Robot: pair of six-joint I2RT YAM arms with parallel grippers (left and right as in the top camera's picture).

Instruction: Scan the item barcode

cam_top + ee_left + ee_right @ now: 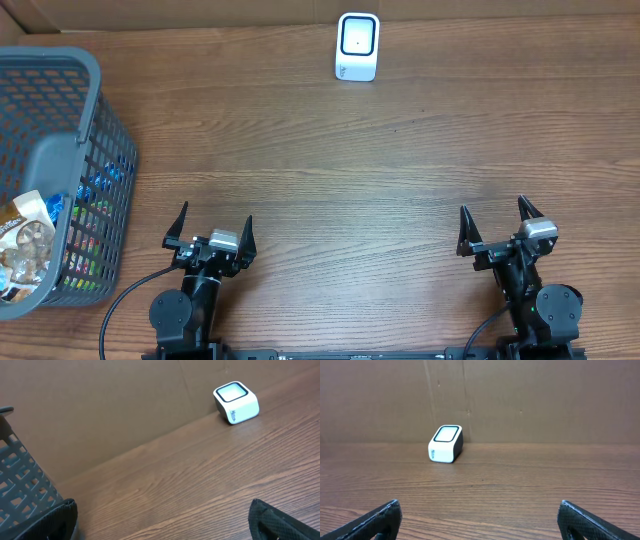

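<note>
A: Scanner [357, 46] position?
B: Top centre of the overhead view, against the cardboard wall [520, 400], on the wooden table [350, 180].
A: Items?
B: Packets [25, 235] lie in the grey basket [50, 58] at the left edge; its mesh side stands between them and the left gripper [215, 222].
A: Jaws?
B: Left gripper and right gripper [494, 215] are both spread wide, holding nothing, along the bottom.

We see wooden table [330, 170] filling overhead view: brown surface, grain running left to right, darker streaks through middle. We note cardboard wall [530, 400] standing upright along table's far edge, plain brown, matte. We make out two vertical seams [427, 395] left of centre in right wrist view, with few small dark marks near them. Light reads to us as even and soft. We catch pale sheen on table boards in left wrist view.
</note>
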